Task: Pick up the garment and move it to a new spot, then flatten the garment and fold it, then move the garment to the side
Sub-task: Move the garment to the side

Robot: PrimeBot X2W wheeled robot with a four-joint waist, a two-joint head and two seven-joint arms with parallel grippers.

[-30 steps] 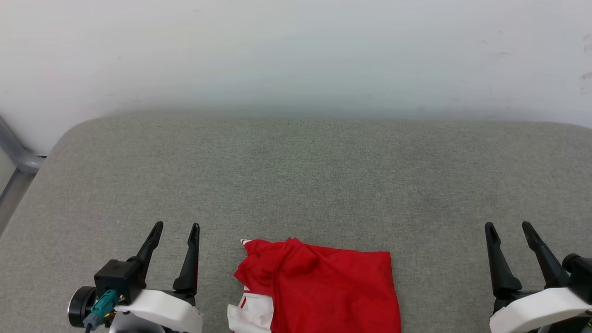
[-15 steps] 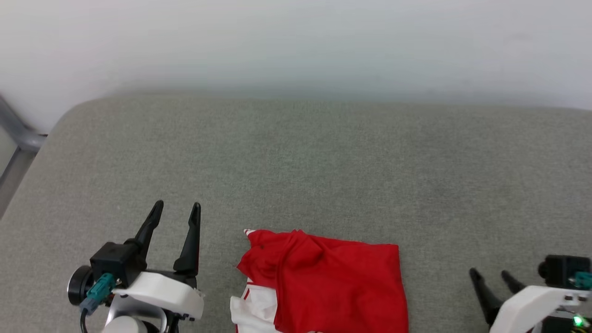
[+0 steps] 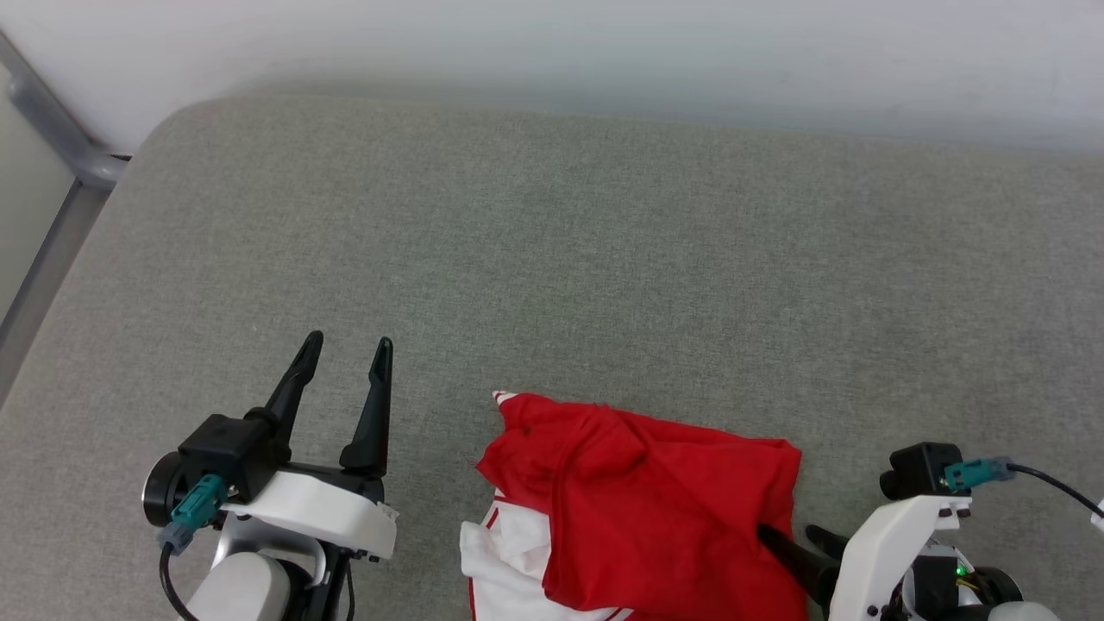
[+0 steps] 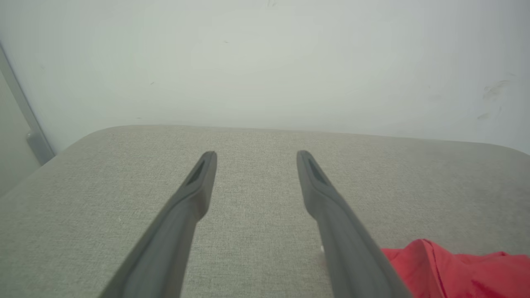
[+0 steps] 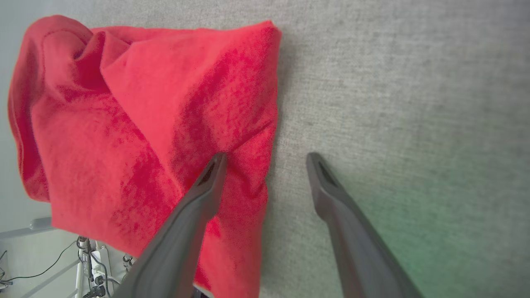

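No text, label, brand, number or sign can be read in any view, and the garment (image 3: pixel 655 500) turns only plain red cloth, a white sleeve and red-and-white stripe trim toward the cameras.

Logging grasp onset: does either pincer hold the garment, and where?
Nothing is held. The right pincer is open over an edge of the garment; the left pincer is open beside it.
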